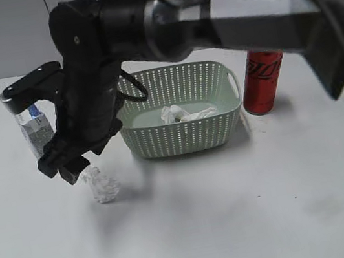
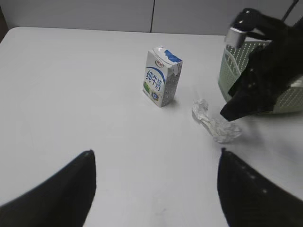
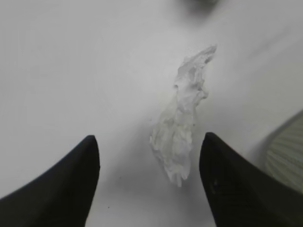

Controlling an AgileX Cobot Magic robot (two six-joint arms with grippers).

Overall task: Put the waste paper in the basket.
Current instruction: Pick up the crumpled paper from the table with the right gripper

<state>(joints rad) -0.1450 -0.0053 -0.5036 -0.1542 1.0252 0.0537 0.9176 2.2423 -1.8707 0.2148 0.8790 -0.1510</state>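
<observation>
White table (image 1: 239, 223) fills my view, with a pale grey wall behind it. One wad of waste paper (image 1: 101, 185) lies loose on the table, in front of and to the left of the basket (image 1: 180, 120), just clear of its corner. From my right wrist camera that wad (image 3: 182, 120) looks long and crumpled, lying between the two dark jaws and touching neither. My right gripper (image 1: 65, 162) has its arm reaching across from the right side and hangs just above the wad, tilted down, jaws spread wide. More waste paper (image 1: 186, 113) sits inside the mint-green perforated basket, on its floor; I cannot count the pieces there. A small white carton with blue print (image 2: 162, 76) stands upright on the table to the left of the loose wad, apart from it. A red can (image 1: 262, 80) stands upright just beside the basket's right end. My left gripper (image 2: 156, 189) sits back from everything, jaws wide and empty.
</observation>
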